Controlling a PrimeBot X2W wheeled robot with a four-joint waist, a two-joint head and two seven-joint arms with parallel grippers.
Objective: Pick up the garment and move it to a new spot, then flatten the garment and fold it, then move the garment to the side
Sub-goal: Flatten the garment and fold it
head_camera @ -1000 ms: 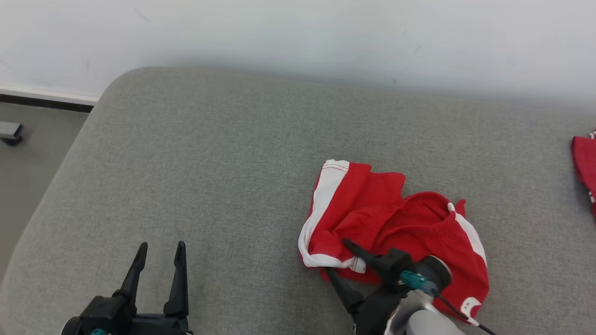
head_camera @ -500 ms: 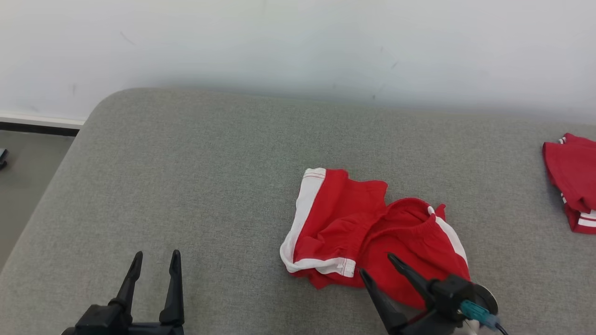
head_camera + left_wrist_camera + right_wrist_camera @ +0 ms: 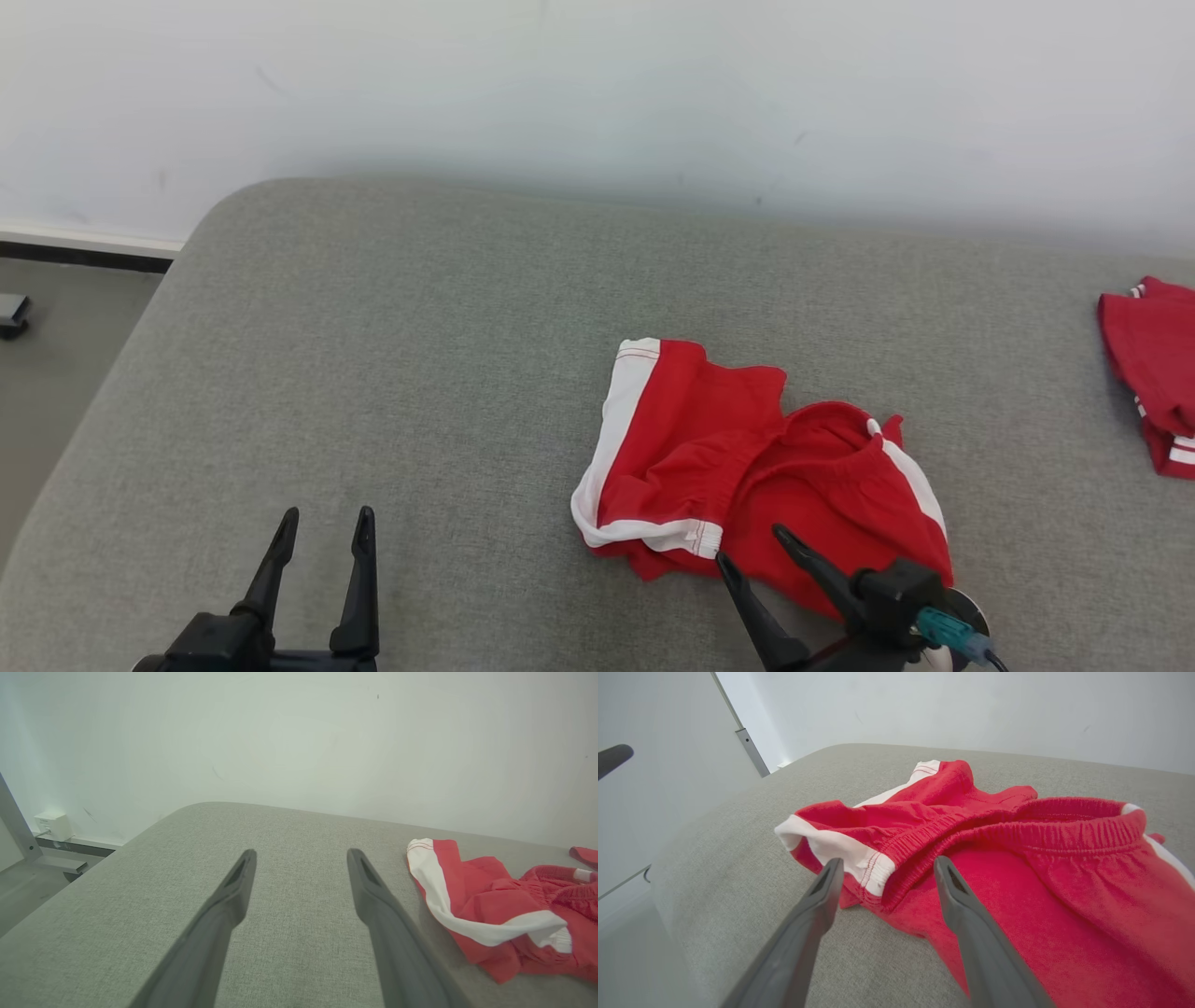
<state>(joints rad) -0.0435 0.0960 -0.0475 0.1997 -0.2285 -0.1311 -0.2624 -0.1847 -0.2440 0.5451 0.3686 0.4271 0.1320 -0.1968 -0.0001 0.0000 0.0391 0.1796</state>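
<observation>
Room, head view: pale plain wall (image 3: 597,84) behind a grey upholstered cushion (image 3: 420,355) with a rounded far-left corner; bare floor (image 3: 56,392) shows past its left edge.
Garment, head view: you have the garment (image 3: 738,448), red shorts with white side stripes, lying bunched and partly turned over on the cushion, right of centre and toward the near edge.
Second item: another red piece (image 3: 1153,373) lies at the far right, well apart from the garment.
Left claw, head view: left claw (image 3: 327,513) spread and empty over bare cushion, well left of the garment.
Right claw, head view: right claw (image 3: 751,544) spread, tips at the garment's near edge, pinching nothing.
Left wrist view: fingers wide apart above bare fabric; the white-striped leg sits off to their right, apart from them; a small white box (image 3: 52,823) sits low on the wall at left.
Right wrist view: the two fingers straddle the white hem corner (image 3: 859,858) below the gathered waistband (image 3: 1017,833); you cannot tell whether the tips touch cloth.
Step in hand: judged, the garment lies loose and unflattened; nothing is folded.
Next move: you likely need to close on one hem or waistband edge and draw it outward, with the left claw brought across for the opposite side.
Risk: soft cloth may drag as a bundle rather than spread.
</observation>
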